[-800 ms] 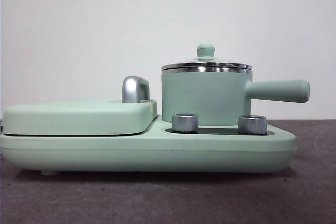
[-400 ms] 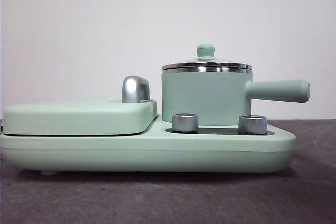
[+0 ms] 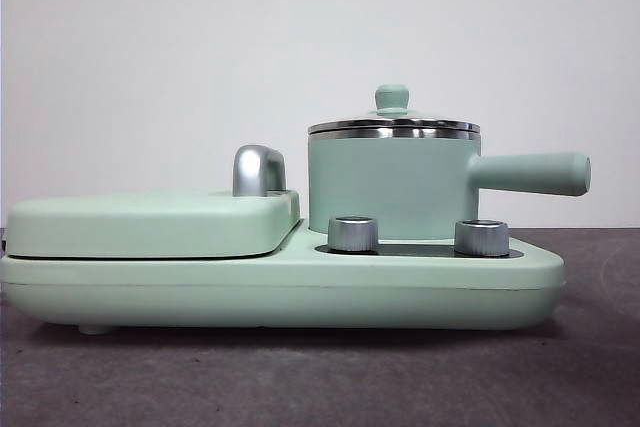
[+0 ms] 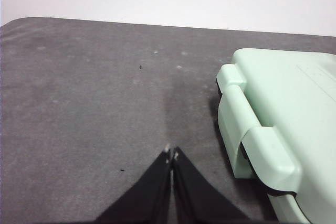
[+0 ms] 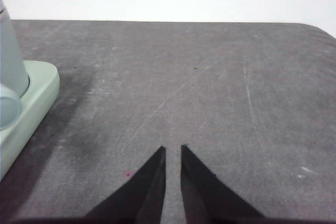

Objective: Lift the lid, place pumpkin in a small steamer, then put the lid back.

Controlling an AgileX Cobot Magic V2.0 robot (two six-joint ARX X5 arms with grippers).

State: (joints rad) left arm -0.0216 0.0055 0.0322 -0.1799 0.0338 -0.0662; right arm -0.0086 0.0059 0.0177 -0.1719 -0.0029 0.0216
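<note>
The small steamer [image 3: 390, 187] stands on the right half of a wide mint-green base [image 3: 280, 292], its long handle [image 3: 530, 173] pointing right. The lid [image 3: 392, 126] sits on the steamer's steel rim, mint knob up. The pumpkin is out of view in all three views. Neither gripper shows in the front view. My left gripper [image 4: 172, 153] hovers over bare table beside the base's flat-cover end, jaws pressed together and empty. My right gripper [image 5: 172, 148] hovers over bare table off the steamer's side [image 5: 10, 56], with only a narrow slit between its jaws and nothing held.
A large flat mint-green cover [image 3: 150, 222] with a steel grip [image 3: 258, 169] lies on the base's left half. Two steel knobs [image 3: 352, 233] [image 3: 481, 237] stand in front of the steamer. Dark grey table [image 3: 320, 377] surrounds the base, with a white wall behind.
</note>
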